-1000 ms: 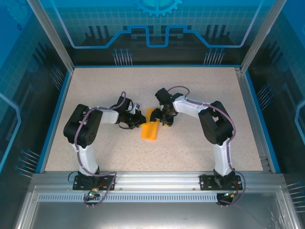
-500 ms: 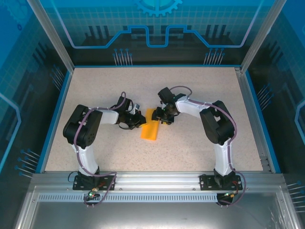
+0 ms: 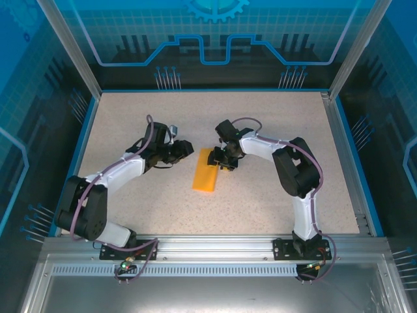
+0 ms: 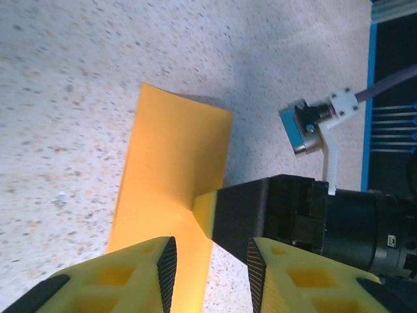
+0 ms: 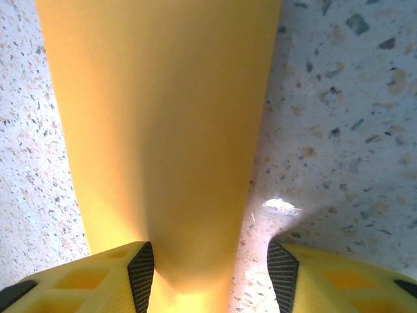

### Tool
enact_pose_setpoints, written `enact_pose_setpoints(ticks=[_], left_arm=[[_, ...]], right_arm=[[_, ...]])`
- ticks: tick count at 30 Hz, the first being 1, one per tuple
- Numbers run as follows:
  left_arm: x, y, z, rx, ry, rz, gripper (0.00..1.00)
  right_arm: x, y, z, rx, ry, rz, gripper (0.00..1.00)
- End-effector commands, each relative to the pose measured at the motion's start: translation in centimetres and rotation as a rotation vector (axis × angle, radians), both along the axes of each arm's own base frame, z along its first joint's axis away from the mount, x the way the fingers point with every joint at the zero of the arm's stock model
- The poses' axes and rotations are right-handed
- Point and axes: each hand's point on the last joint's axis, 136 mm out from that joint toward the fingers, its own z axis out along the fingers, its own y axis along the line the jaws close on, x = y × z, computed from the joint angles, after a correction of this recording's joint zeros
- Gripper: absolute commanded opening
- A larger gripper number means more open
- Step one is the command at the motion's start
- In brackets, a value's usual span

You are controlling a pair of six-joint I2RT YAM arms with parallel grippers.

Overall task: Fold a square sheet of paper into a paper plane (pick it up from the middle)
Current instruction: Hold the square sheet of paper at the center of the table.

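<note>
While the sheet of paper point(image 3: 206, 173) lay on the speckled surface point(image 3: 280, 124) at the centre of the top view, folded into a long narrow strip, neither tool had hold of it.

The left tool point(image 3: 185, 148) stood up and left of the strip and apart from it, with its jaws parted and nothing between them. In its wrist view the strip point(image 4: 172, 163) ran upward, leaning slightly right, beyond the fingers.

The right tool point(image 3: 225, 160) sat at the strip's upper end. In its wrist view the jaws stood apart astride the paper point(image 5: 163, 130), with bare surface showing before the right pad, so it was released and not pinching. Whether a fingertip pressed down on the paper could not be told.

Handling, as judged: thin, very light, limp across its width and stiffer along the crease. It would likely slide on the surface and crumple under a hard pinch. Best taken mid-strip at a long edge, with one end pinned by the other tool.
</note>
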Motion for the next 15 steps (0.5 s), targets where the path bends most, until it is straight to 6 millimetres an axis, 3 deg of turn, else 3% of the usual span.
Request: enact_pose_setpoints(ticks=[1, 12, 15], left_arm=[[-1.5, 2.6, -2.5, 0.082, 0.087, 0.082, 0.37], [-1.3, 1.5, -2.5, 0.029, 0.085, 0.035, 0.37], [-1.0, 0.4, -2.3, -0.016, 0.077, -0.018, 0.30]], right_arm=[[-1.7, -1.5, -2.6, -0.109, 0.084, -0.012, 0.56], [-2.0, -2.1, -3.2, -0.170, 0.098, -0.015, 0.55], [-2.1, -2.4, -3.5, -0.184, 0.104, -0.014, 0.55]])
